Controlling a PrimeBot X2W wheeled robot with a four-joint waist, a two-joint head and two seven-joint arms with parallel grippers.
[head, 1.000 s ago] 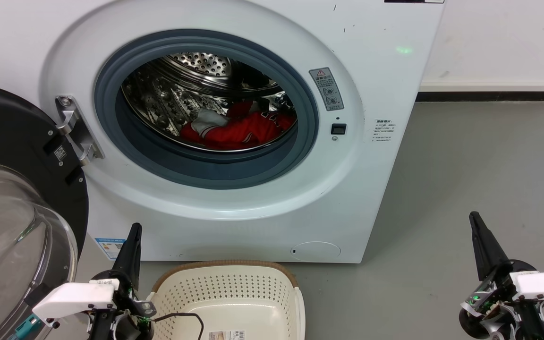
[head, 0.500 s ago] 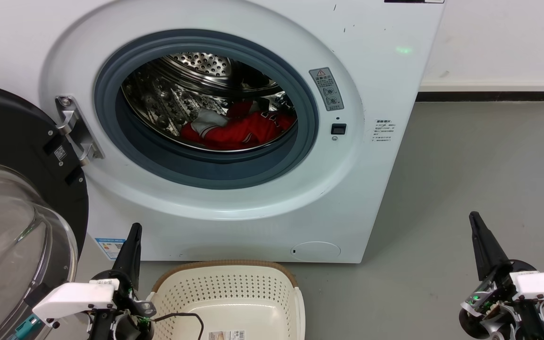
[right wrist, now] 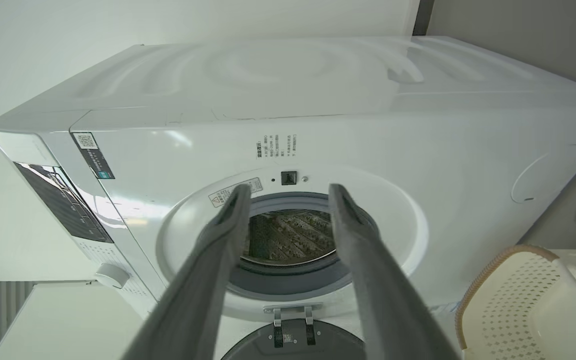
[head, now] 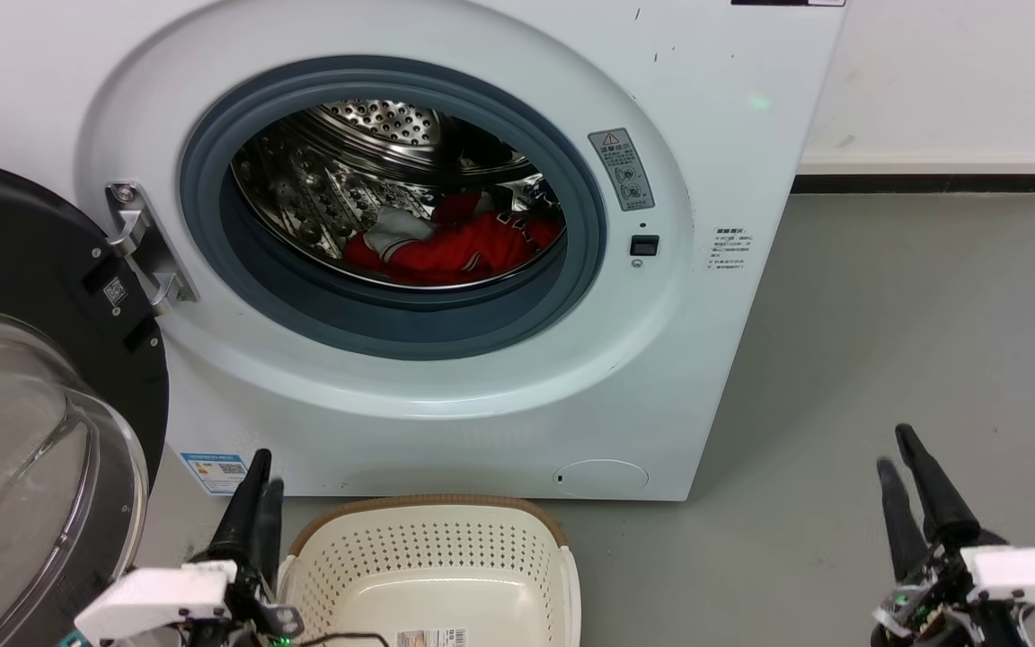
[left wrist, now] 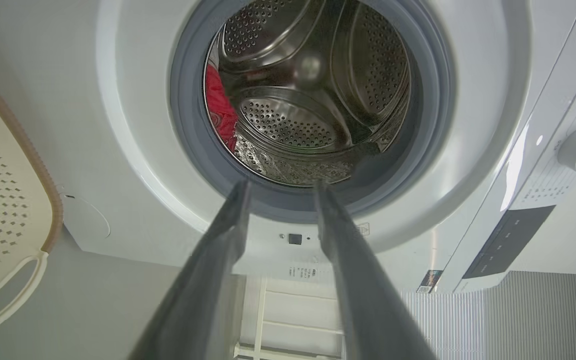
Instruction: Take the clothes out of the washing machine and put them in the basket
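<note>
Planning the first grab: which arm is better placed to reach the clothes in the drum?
Probably left. The left gripper, open, sits before the washing machine beside the basket, aimed at the drum holding the clothes. The right gripper sits off past its right edge.

Shiny perforated steel drum (grey rubber rim); matt plastic basket.

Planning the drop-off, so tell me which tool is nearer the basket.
Left. The left tool hangs just beside the basket, close to its left corner. The right tool hangs well off to the basket's right, over the floor.
</note>
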